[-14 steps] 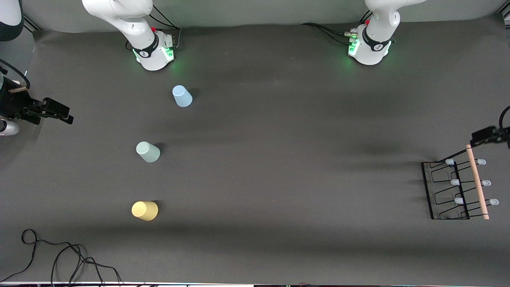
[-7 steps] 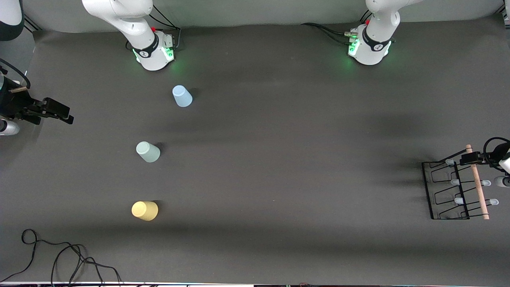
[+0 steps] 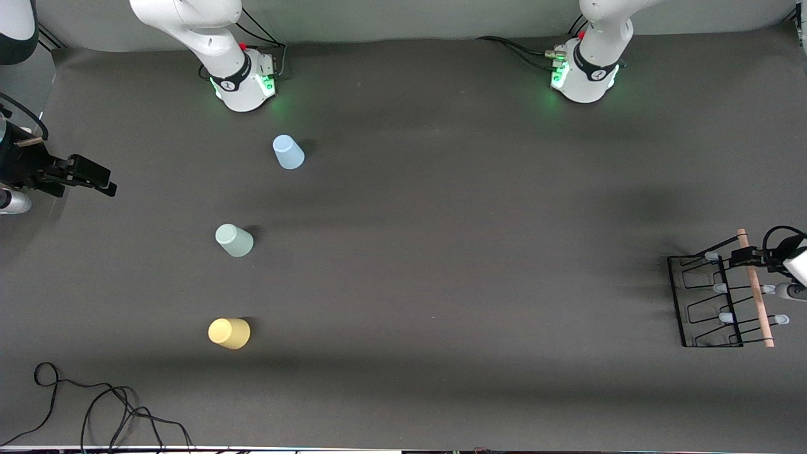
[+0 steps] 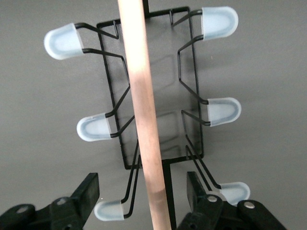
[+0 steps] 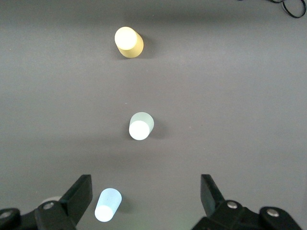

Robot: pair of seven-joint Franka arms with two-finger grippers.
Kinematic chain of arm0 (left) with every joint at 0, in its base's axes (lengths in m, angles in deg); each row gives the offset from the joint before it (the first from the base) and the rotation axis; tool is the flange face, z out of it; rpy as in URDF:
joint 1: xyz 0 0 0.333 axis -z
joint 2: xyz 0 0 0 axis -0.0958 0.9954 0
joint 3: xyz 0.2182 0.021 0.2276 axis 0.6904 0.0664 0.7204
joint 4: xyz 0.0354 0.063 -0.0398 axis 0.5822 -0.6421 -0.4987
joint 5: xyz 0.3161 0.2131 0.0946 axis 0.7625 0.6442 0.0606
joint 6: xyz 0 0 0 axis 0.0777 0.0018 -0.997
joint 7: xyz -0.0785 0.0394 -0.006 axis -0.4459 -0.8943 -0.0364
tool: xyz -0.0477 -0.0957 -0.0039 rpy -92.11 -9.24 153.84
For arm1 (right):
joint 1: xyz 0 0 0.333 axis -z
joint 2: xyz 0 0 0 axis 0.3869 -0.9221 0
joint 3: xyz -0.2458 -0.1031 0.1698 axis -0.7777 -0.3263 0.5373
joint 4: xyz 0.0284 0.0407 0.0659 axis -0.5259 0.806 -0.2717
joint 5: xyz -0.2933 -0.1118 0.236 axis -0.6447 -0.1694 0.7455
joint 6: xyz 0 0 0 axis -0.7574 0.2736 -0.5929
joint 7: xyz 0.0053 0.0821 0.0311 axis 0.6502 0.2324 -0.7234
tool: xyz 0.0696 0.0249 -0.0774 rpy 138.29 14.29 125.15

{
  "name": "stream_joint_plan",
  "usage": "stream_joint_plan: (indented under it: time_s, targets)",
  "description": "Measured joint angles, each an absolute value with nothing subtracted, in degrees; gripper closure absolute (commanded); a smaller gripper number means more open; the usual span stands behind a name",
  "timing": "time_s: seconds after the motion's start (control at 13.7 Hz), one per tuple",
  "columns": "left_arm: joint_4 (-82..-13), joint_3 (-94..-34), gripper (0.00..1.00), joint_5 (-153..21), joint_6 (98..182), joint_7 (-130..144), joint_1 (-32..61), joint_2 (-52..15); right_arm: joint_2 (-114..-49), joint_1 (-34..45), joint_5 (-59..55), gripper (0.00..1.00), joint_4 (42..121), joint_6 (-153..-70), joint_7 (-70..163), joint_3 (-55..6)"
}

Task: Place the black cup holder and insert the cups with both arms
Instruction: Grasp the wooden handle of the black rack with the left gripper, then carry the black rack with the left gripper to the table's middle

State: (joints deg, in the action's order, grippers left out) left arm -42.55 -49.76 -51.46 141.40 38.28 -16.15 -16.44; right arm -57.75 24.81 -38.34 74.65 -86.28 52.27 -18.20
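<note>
The black cup holder [image 3: 677, 302] stands at the left arm's end of the table, with its wooden rod [image 3: 756, 296] along the top. My left gripper [image 3: 747, 256] is open and straddles the rod's end nearer the robots. In the left wrist view the rod [image 4: 144, 110] runs between its fingers [image 4: 88, 191] without touching them, above the wire frame [image 4: 167, 180] and pale pegs. Three cups stand upside down toward the right arm's end: light blue [image 3: 288, 152], mint green [image 3: 234, 240], yellow [image 3: 229, 333]. My right gripper [image 3: 94, 180] waits open and empty over that end's edge.
The right wrist view shows the yellow cup [image 5: 128, 42], the mint cup [image 5: 141, 126] and the blue cup [image 5: 108, 205] in a row. A black cable [image 3: 94, 410] lies looped by the table's near edge at the right arm's end. The arm bases [image 3: 243, 82] stand along the table's edge farthest from the front camera.
My left gripper has come in from the table's end and lowered over the rod's end, fingers either side of it. The right arm, the cups and the holder have not moved.
</note>
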Motion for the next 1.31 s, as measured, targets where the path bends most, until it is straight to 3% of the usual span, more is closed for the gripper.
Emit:
stream_joint_plan:
  time_s: [0.22,0.44,0.87,1.31]
  targets:
    - [-42.6,-49.8,0.48,-51.0,141.1,38.4,-15.9,-16.4,-57.8,24.8,-38.3,0.0,74.7,-86.3,52.3,-18.2]
    - [-42.6,-50.0,1.0,-51.0,140.8,38.4,-15.8,-16.1,-57.8,24.8,-38.3,0.0,74.7,-86.2,52.3,-18.2]
    - [-41.4,-50.6,1.0,-51.0,139.6,38.2,-13.5,-16.8,-57.7,24.8,-38.3,0.0,74.7,-86.2,52.3,-18.4]
    - [-40.0,-51.6,1.0,-54.8,132.1,25.4,-5.7,-24.9,-57.8,24.8,-38.3,0.0,74.7,-86.1,52.3,-18.5]
